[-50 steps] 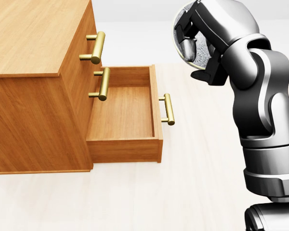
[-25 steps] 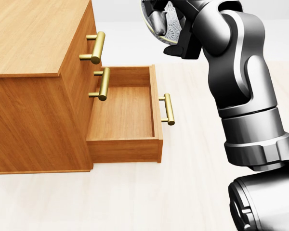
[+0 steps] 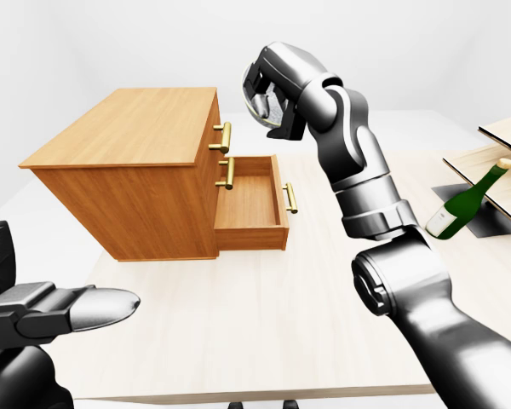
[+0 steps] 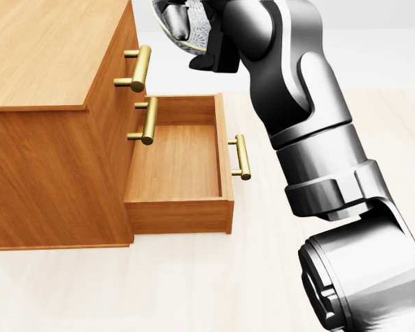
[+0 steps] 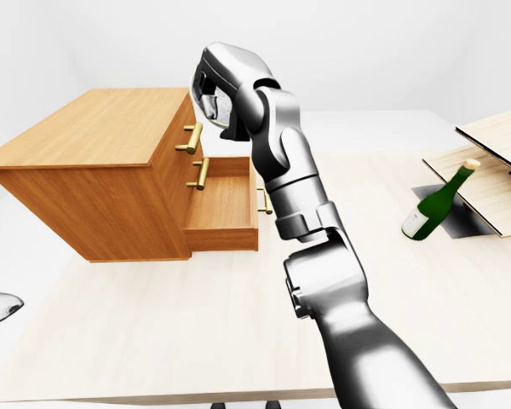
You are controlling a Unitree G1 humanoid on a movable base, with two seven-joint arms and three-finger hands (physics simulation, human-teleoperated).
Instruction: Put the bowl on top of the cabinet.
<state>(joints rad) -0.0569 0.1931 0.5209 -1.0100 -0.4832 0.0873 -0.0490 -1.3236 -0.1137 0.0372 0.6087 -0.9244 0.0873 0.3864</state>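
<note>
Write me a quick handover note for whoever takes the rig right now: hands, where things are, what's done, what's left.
Right hand: shut on the bowl, held in the air above the open bottom drawer, beside the cabinet's top edge.
Left hand: open and empty, low at the left-eye view's left.
Cabinet: nothing on its top.
Done: bowl picked up and lifted.
Left: carry it over the cabinet top, set it down, let go.

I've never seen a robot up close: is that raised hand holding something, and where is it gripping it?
Yes. The right hand holds the bowl, fingers closed over its rim, one inside. The left hand holds nothing.
</note>
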